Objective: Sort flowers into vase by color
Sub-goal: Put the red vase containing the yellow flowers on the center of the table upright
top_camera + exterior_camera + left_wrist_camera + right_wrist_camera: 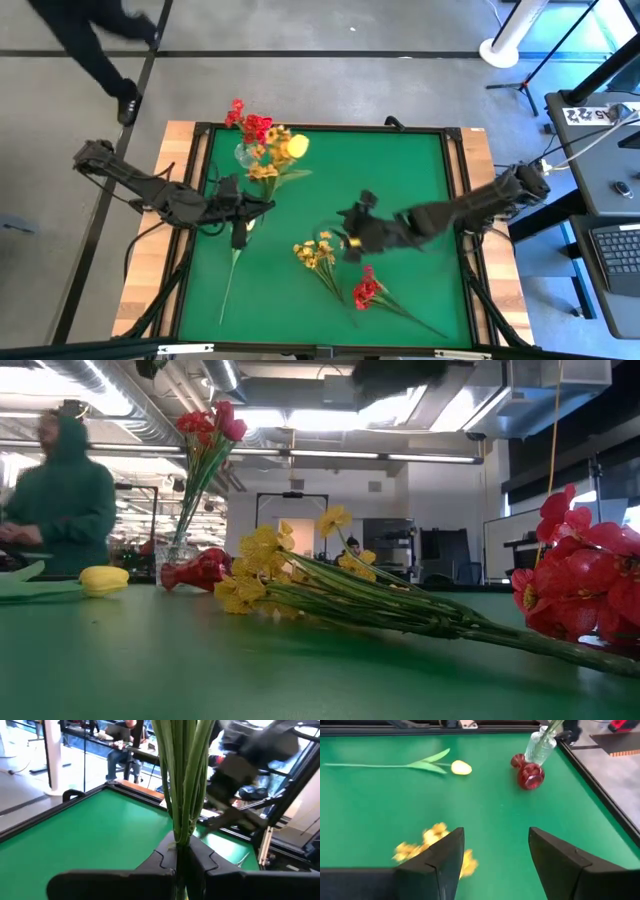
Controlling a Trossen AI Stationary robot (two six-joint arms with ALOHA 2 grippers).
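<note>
My left gripper (250,208) (182,852) is over the table's left part, shut on a bundle of green stems (182,780). The yellow spray (265,172) and yellow tulip head (297,147) beyond it look like the bundle's top. A clear vase (540,745) (178,552) holds red flowers (212,422) upright. A red vase (530,775) lies on its side beside it. A loose yellow tulip (461,767) (105,580) lies flat. My right gripper (492,855) (350,240) is open over a yellow spray (318,252) (270,575). A red spray (366,290) lies nearby. My left gripper pinches the bundle's lower stems (181,837) between its two fingers, several stems and leaves together. The fingers lie roughly level, pointing toward the table's right, across the stems. The bundle rises from the fingers, lifted clear of the table.
A raised black frame (320,128) rims the green table. The loose tulip's long stem (230,280) runs toward the near edge. A person in a green hooded top (60,490) stands beyond the far left. Bare green lies in the far right part (400,170).
</note>
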